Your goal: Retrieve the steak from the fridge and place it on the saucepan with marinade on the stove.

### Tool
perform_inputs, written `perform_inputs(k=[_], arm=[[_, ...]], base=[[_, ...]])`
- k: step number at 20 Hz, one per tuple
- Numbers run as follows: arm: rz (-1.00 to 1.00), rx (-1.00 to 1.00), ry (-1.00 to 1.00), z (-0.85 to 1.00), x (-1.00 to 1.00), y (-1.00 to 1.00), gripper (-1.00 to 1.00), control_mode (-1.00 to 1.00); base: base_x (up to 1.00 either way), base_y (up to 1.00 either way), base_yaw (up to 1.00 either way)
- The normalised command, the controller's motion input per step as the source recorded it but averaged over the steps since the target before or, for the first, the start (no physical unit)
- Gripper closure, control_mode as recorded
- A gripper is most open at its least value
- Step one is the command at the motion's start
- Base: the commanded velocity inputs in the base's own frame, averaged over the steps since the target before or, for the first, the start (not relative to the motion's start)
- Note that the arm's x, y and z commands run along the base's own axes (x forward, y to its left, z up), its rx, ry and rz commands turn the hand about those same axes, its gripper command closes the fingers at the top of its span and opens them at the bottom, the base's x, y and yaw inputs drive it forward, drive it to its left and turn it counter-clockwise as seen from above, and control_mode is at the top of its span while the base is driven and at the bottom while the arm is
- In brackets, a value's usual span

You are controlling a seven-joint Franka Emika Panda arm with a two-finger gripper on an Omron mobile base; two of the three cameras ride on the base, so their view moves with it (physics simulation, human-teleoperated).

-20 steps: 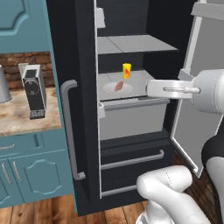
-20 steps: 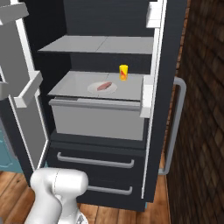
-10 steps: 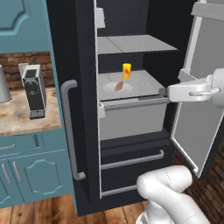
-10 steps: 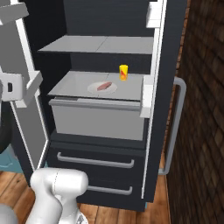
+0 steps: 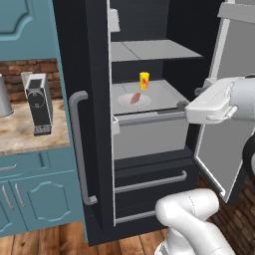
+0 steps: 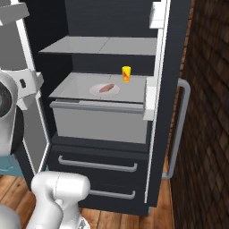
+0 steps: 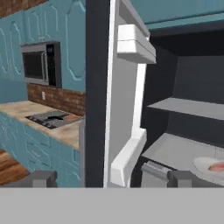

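Left base view is showing the fridge [image 5: 94, 124] standing with its right door swung wide, giving reach to the shelves. Farther left, a coffee machine is sitting on the counter. The steak [image 5: 135, 98] is lying on a plate [image 5: 133, 101] beside a carton [image 5: 144, 80]. The arm is reaching level toward the shelf, fingers [image 7: 109, 178] spread wide, empty.
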Motion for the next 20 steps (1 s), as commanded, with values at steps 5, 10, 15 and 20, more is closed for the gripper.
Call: perform_inputs(k=[5,10,15,20], arm=[[0.0,0.01,-0.24,-0.19,0.31,-0.01,-1.0,-1.0],[0.0,0.11,-0.02,0.04,0.23,-0.04,-1.0,-1.0],[0.05,0.13,0.0,0.26,0.13,0.0,-1.0,-1.0],[0.04,0.06,0.03,0.32,0.35,0.02,-1.0,-1.0]], base=[[0.0,0.0,0.0],[0.0,0.0,0.0],[0.0,0.0,0.0],[0.0,0.0,0.0]])
